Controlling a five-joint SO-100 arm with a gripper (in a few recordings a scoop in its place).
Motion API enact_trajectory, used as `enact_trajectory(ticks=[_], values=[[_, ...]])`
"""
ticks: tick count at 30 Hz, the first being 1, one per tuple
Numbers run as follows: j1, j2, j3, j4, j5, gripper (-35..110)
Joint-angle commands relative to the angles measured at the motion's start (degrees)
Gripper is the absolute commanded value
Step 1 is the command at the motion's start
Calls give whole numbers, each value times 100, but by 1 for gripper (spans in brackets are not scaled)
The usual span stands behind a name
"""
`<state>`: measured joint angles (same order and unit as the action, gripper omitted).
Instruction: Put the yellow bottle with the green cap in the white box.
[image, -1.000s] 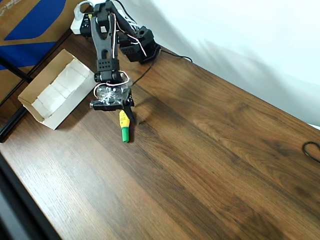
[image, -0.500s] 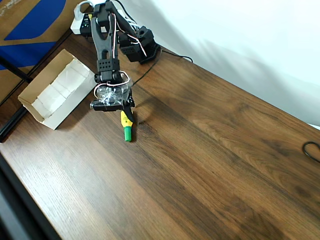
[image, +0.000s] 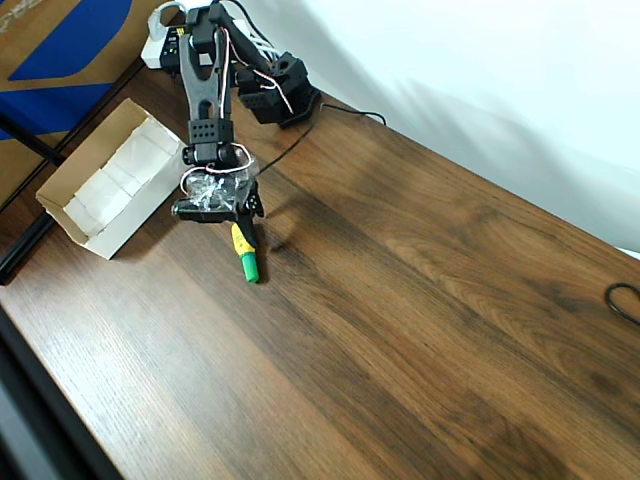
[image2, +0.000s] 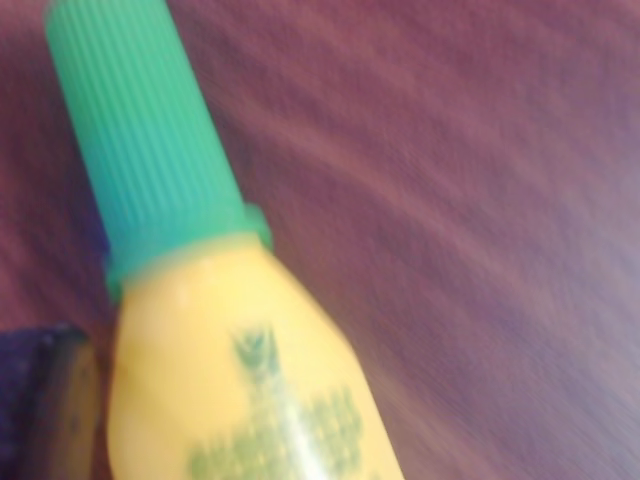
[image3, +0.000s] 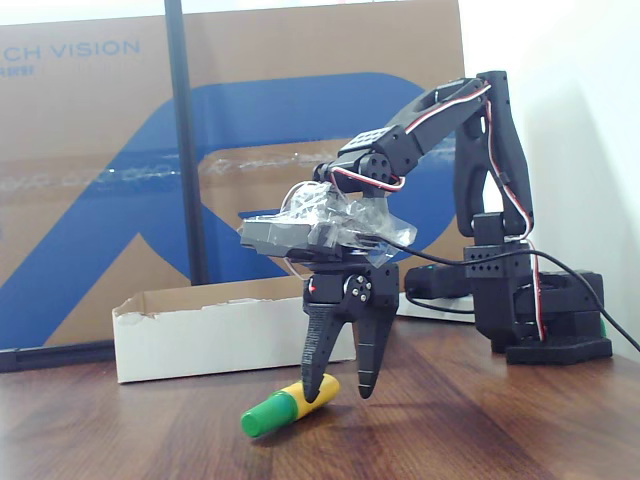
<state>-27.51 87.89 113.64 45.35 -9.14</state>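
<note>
Box: the shallow white cardboard box (image: 112, 180) with brown raw edges sits at the upper left of the overhead view, open side up; in the fixed view (image3: 210, 325) it stands left of centre, behind the bottle.
Bottle: the small yellow plastic bottle with the green ribbed cap (image: 244, 252) lies on the brown wooden table (image: 420, 330) just right of the box, outside it, cap toward the lower edge; in the fixed view (image3: 285, 405) the cap points left.
Wrist view: the bottle (image2: 220, 330) looms close and blurred, cap at upper left.
Gripper: the black two-finger gripper (image3: 340, 385) points down, jaws parted, both on one side of the bottle's yellow end; whether they touch it I cannot tell.
</note>
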Motion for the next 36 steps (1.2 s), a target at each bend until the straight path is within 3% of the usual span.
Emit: enact_trajectory(ticks=[1, 7, 36], values=[[-167, 141, -308, 26, -114, 32], [-308, 176, -352, 44, 0, 31], [1969, 1195, 422, -141, -79, 31]])
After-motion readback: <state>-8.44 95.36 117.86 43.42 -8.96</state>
